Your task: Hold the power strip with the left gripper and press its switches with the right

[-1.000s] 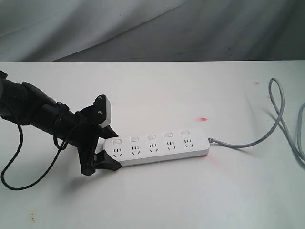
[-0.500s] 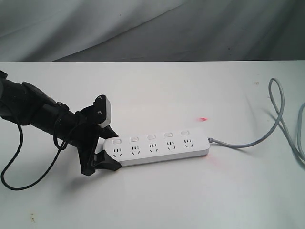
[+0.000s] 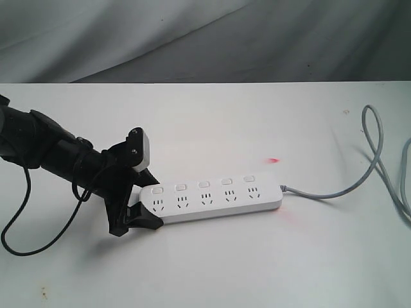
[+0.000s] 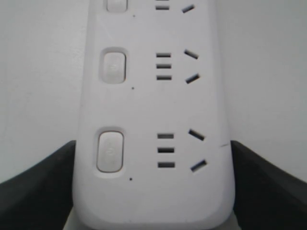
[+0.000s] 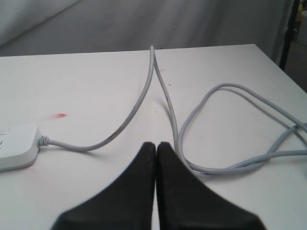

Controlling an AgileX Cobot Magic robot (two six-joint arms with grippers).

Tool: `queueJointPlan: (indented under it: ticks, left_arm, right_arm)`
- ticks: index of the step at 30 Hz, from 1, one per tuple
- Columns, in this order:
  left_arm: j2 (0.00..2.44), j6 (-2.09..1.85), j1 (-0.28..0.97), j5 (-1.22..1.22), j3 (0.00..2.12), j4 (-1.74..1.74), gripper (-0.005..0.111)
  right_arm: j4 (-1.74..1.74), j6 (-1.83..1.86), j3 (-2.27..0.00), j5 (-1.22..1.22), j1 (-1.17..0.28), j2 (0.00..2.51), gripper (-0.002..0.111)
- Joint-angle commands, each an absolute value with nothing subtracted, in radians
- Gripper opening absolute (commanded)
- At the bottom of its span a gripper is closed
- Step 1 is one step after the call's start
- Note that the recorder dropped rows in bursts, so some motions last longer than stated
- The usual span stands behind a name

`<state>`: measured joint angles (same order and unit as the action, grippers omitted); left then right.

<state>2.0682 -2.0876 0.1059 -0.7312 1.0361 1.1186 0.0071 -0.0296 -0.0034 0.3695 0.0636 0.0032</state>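
Observation:
The white power strip (image 3: 212, 199) lies flat on the table, with its row of small white switches (image 3: 202, 185) along the far side. My left gripper (image 3: 144, 196) is shut on the strip's left end, one black finger on each long side. In the left wrist view the power strip (image 4: 153, 120) fills the frame between the two black fingers (image 4: 43, 184), and a switch (image 4: 110, 151) shows close by. My right gripper (image 5: 156, 146) is shut on nothing, hovering above the table near the grey cord (image 5: 144, 96). The exterior view does not show it.
The grey cord (image 3: 372, 157) runs from the strip's right end and loops off the table's right side. A small red light spot (image 3: 274, 160) lies on the table behind the strip. A thin black cable (image 3: 22, 212) hangs from the left arm.

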Motion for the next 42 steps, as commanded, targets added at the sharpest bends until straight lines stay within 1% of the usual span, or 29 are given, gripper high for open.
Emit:
queueJointPlan:
  ticks: [1,37,38,40,41,42]
  left_arm:
    - [2.065,-2.093,0.109,-0.733,1.04,1.126,0.0]
    - [2.065,-2.093,0.109,-0.733,1.04,1.126,0.0]
    - [2.065,-2.093,0.109,-0.733,1.04,1.126,0.001]
    - [2.065,-2.093,0.109,-0.733,1.04,1.11,0.012]
    - [2.065,-2.093,0.109,-0.733,1.04,1.1,0.024]
    - [2.065,-2.093,0.109,-0.733,1.04,1.09,0.033]
  right_arm:
    - [0.01,-0.035,0.0,0.356,0.072,0.0,0.0]
    - [0.01,-0.035,0.0,0.345,0.07,0.0,0.0]
    - [0.01,-0.035,0.0,0.339,0.07,0.0,0.0]
    - [0.01,-0.035,0.0,0.328,0.07,0.0,0.0]
    - [0.01,-0.035,0.0,0.328,0.07,0.0,0.0]
    - [0.01,-0.035,0.0,0.328,0.07,0.0,0.0]
